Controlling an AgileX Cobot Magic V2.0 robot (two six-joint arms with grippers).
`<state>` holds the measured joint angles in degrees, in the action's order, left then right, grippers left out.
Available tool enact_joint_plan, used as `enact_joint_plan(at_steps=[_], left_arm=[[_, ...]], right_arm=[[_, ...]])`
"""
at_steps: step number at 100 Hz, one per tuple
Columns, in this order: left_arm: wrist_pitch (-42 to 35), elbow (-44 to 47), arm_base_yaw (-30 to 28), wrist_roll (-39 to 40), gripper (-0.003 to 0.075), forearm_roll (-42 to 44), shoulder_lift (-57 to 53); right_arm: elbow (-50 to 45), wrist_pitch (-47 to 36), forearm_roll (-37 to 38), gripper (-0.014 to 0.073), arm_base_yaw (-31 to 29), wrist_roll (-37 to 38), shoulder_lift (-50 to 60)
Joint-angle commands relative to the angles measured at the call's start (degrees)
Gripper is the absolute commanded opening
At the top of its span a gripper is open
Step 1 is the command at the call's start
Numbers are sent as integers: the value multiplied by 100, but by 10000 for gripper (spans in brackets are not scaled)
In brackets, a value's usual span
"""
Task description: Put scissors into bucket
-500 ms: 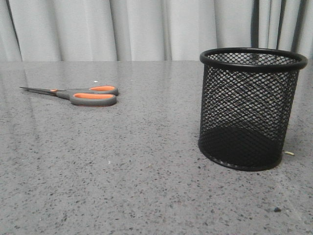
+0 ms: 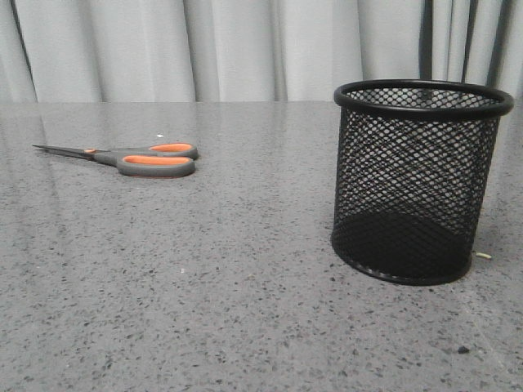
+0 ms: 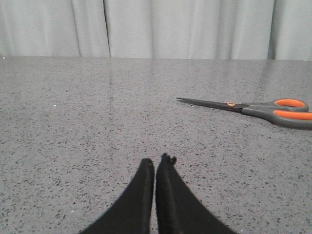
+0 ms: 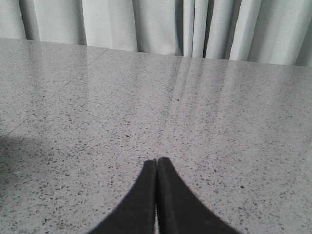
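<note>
The scissors (image 2: 135, 157) lie flat on the grey speckled table at the far left, blades pointing left, grey handles with orange loops to the right. They also show in the left wrist view (image 3: 263, 108), ahead and off to one side of my left gripper (image 3: 156, 163), which is shut and empty. The bucket (image 2: 418, 180), a black wire-mesh cup, stands upright at the right, nearer the front. My right gripper (image 4: 157, 161) is shut and empty over bare table; only a dark sliver of the bucket shows at the left edge of its view. Neither gripper shows in the front view.
The grey speckled table (image 2: 245, 278) runs back to pale curtains (image 2: 245, 49). A small pale crumb (image 2: 484, 256) lies by the bucket's base and a dark speck (image 2: 462, 349) lies near the front right.
</note>
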<state>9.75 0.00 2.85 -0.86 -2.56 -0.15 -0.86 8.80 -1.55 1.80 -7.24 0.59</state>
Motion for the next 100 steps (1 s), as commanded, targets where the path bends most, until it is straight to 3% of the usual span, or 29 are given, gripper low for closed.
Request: enact_joint_plan(at_steps=[1, 77, 100], left_arm=[[-442, 238, -1, 22, -19, -10, -146], [-495, 228, -1, 22, -19, -37, -146], [-747, 228, -1, 22, -19, -987, -146]], right_arm=[[-25, -407, 54, -63, -17, -10, 130], [-25, -586, -94, -63, -17, -10, 130], [-25, -880, -635, -63, -17, -10, 130]])
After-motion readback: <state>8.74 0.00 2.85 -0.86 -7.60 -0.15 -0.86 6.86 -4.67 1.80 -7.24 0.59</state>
